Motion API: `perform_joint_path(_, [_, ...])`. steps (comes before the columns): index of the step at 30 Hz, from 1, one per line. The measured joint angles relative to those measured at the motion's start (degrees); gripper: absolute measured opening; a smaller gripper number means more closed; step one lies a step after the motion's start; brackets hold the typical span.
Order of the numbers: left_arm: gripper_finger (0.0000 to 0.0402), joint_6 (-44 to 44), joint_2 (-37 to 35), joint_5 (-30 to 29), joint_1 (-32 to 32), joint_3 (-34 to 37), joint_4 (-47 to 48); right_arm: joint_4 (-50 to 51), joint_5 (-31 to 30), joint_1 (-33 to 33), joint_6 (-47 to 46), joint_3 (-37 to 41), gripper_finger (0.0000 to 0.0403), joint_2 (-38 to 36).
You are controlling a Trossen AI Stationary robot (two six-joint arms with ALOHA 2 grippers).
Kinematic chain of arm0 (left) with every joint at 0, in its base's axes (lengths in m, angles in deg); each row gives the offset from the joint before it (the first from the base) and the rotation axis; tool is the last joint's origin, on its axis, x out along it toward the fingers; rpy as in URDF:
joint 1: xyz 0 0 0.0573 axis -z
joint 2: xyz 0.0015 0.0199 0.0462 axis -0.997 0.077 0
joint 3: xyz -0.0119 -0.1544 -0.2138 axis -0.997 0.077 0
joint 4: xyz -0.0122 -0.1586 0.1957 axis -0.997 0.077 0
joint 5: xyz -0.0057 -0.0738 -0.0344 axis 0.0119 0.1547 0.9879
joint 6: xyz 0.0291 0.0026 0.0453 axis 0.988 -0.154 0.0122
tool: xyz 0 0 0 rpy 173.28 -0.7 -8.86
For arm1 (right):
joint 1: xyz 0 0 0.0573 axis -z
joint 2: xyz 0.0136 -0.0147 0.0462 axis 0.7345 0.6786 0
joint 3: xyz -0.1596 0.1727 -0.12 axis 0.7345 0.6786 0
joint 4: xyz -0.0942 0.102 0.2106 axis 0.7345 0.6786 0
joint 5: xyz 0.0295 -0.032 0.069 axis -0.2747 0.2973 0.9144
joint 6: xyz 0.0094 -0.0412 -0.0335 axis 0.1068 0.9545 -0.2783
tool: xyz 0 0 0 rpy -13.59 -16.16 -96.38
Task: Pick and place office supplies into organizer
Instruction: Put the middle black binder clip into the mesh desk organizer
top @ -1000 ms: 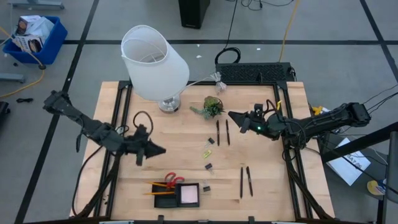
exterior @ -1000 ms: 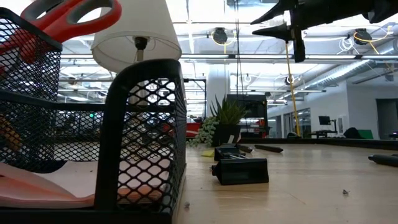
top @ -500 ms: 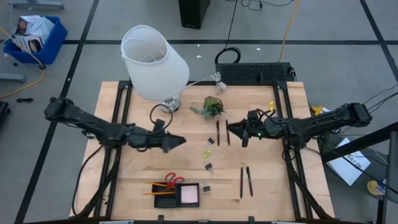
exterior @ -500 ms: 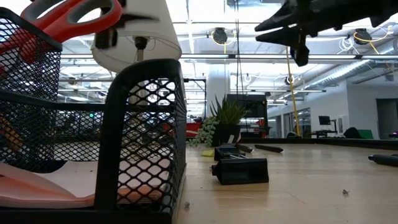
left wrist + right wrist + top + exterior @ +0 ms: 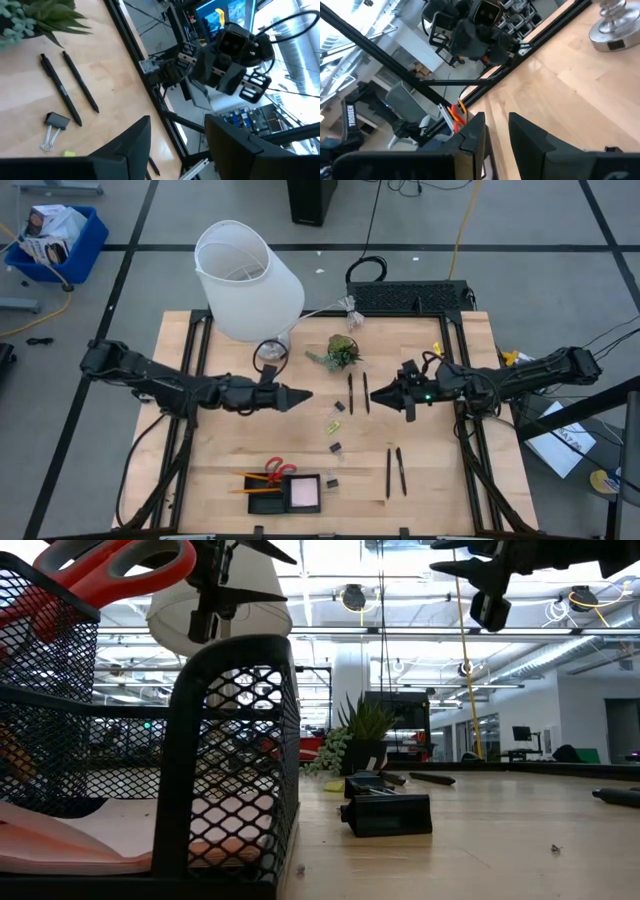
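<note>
"TROSSEN" lettering on far arm; left gripper spread, empty; right gripper spread, empty.

Both arms are dark, near-black, built of slim tubular links joined by bulkier rounded joints. The left arm carries a looped black cable near its wrist and ends in two tapered, pointed black fingers. The right arm has black cables bunched along it, a small green light at its wrist, and tapered, pointed dark fingers.
</note>
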Motion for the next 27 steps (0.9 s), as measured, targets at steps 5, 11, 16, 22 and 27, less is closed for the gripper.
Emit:
perform_joint_path(5, [0.0173, 0.28, -0.26, 2.92, -1.99, 0.0, -0.32, -0.42, -1.29, 0.02, -0.07, 0.0, 0.0078, 1.18])
perform_joint_path(11, [0.017, 0.72, -0.26, 8.08, -3.51, 0.0, -0.24, -0.24, -2.97, 0.02, -0.17, 0.0, 0.0078, 6.4])
perform_joint_path(16, [0.017, 0.47, -0.26, 9.83, -3.77, 0.0, -0.24, -0.3, -0.06, -1.11, 1.7, 0.0, 0.0078, 11.76])
perform_joint_path(22, [0.017, -0.61, -0.52, 12.14, -4.15, 0.0, -0.23, -4.76, 4.84, -2.91, 15.68, -0.02, 0.0078, 18.11])
perform_joint_path(27, [0.017, -4.07, -0.52, 14.54, -4.15, 0.0, -0.28, -8.94, 9.06, -1.84, 18.53, -0.02, 0.0078, 25.06])
